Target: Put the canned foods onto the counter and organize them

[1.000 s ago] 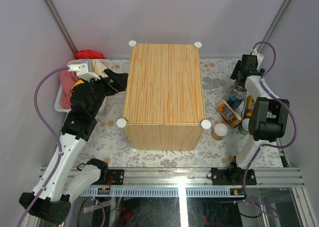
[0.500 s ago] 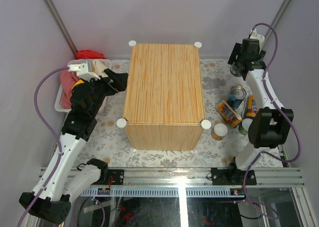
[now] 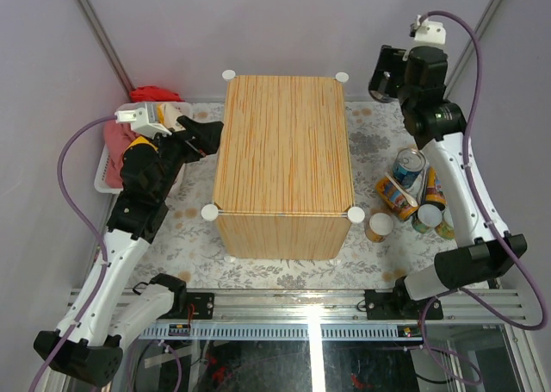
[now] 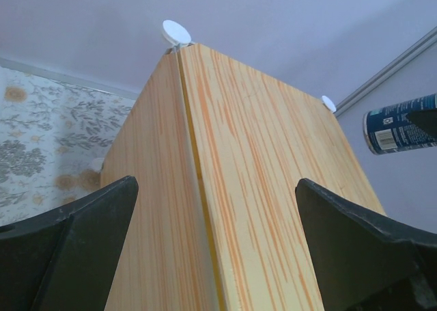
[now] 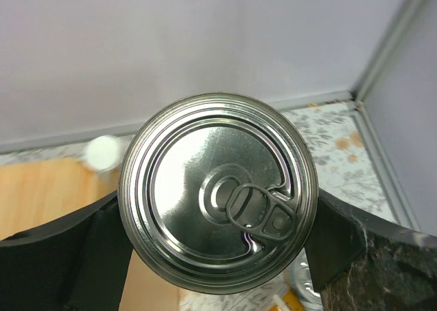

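Blue-labelled can (image 5: pixel 218 188): silver pull-tab top faces the right wrist camera; it is clamped between the two fingers (image 5: pixel 61 256) of the right gripper (image 3: pixel 386 76), whose jaws grasp it on opposite sides; it hangs in the air just beside the far right corner of the counter (image 3: pixel 284 151), not touching it; the left wrist view shows the same can (image 4: pixel 403 123) lying horizontal to the right of the counter top. Remaining cans stand or lie on the floral mat (image 3: pixel 374 125) to the right of the counter: a silver-topped can (image 3: pixel 410 163) upright, an orange-labelled can (image 3: pixel 394 196) on its side, a white-lidded can (image 3: pixel 379 226) near the front right knob (image 3: pixel 355 214), with more packed close together just to the right. Counter: light wood-grain top carries no cans; a round white knob at each corner. Left gripper (image 3: pixel 205 135): jaws released and spread wide, holding nothing, near the counter's left face. A white basket (image 3: pixel 103 172) with a pink cloth (image 3: pixel 116 138) sits at the left wall; a red cloth (image 3: pixel 155 93) lies behind it. Walls are pale lilac; an aluminium rail (image 3: pixel 301 306) runs along the near edge.
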You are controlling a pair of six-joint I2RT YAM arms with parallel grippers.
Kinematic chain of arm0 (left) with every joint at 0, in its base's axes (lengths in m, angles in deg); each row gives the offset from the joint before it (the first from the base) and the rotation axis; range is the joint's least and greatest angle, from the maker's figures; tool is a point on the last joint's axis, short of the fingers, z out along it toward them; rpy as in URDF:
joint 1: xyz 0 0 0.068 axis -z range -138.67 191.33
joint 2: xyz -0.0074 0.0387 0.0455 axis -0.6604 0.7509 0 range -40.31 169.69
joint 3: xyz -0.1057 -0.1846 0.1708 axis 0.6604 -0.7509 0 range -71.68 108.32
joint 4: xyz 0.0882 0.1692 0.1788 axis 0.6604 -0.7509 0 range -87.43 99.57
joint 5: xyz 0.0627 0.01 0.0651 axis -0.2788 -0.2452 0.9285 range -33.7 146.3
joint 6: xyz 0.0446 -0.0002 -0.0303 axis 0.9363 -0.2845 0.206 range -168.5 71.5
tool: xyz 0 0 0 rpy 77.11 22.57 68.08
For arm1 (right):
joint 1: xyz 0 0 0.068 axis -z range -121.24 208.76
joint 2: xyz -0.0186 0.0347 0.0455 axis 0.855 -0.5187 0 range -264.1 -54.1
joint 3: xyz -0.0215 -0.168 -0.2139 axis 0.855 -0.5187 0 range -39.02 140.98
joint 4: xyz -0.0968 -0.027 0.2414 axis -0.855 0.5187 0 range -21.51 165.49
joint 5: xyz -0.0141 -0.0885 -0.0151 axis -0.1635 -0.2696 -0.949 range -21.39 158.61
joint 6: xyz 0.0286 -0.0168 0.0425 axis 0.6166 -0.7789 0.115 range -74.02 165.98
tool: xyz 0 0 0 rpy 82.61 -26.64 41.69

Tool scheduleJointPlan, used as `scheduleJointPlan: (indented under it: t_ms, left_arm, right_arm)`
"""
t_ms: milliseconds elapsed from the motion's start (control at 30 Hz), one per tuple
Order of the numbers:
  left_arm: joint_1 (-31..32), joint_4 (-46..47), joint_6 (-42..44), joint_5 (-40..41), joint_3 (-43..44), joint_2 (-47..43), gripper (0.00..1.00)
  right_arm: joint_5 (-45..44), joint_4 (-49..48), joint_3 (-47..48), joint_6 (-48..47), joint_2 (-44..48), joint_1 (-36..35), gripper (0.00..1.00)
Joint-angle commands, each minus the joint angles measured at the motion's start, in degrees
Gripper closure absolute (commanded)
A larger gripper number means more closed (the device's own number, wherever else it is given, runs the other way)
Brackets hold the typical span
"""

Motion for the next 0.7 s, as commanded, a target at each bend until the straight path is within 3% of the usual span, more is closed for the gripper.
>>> scheduleJointPlan:
  t_ms: [0, 333, 667]
  left_arm:
    - [-0.5, 6.4, -3.0, -1.9, -0.8, 0.7, 0.0]
    - [-0.4, 7.3, -4.5, -1.9, 0.7, 0.9, 0.01]
    - [-0.4, 6.7, -4.3, -2.7, 2.0, 0.3, 0.04]
  right_arm:
    - [1.5, -8.7, 6.2, -2.0, 6.9, -6.8, 1.0]
    - [-0.7, -7.9, 10.1, -5.5, 8.0, -25.7, 1.0]
    - [0.8, -1.3, 24.8, -4.1, -2.6, -36.4, 1.0]
